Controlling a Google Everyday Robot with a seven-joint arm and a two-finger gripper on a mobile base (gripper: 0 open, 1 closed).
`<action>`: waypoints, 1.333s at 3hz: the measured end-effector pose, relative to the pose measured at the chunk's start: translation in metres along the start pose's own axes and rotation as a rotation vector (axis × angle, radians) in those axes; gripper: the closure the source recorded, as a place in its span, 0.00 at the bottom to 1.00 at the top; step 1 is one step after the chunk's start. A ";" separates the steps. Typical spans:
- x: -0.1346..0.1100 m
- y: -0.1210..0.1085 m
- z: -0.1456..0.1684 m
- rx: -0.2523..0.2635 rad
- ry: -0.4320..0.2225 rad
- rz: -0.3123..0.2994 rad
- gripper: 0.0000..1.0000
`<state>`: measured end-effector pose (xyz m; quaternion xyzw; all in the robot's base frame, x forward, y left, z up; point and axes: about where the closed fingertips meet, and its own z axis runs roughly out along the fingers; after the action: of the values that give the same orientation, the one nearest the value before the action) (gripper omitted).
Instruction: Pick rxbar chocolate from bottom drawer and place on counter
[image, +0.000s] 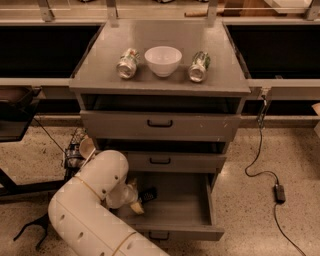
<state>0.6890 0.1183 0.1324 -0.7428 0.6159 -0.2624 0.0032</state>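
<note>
Nearest, the robot's thick white arm (95, 215) rises from the bottom edge just left of the middle and bends down into the bottom drawer (172, 231), which is pulled well out with its dark handle on the front wall. The gripper (138, 201) sits low at the left side of that drawer, its pale tip right against the rxbar chocolate (148, 193), a small dark bar lying tilted on the drawer floor near the back left. The gripper is open, not clamped on the bar, though the arm's wrist covers much of it. To the right, on the speckled floor (280, 150), a black cable runs to a small power adapter (279, 193). Above the open drawer come the middle drawer (175, 161) and the top drawer (200, 126), each with a dark handle and a shadowed gap above its front. Farther back, the counter (160, 32) carries a white bowl (163, 60) in the centre, flanked by a left can (127, 63) and a right can (199, 66), both lying on their sides just beside the bowl without touching it.
</note>
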 end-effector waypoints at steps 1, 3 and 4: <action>0.009 -0.001 0.010 0.014 0.058 -0.041 0.00; 0.022 0.006 0.032 -0.002 0.111 -0.079 0.00; 0.024 0.009 0.042 -0.017 0.117 -0.097 0.00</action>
<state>0.6997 0.0813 0.1028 -0.7553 0.5804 -0.3000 -0.0517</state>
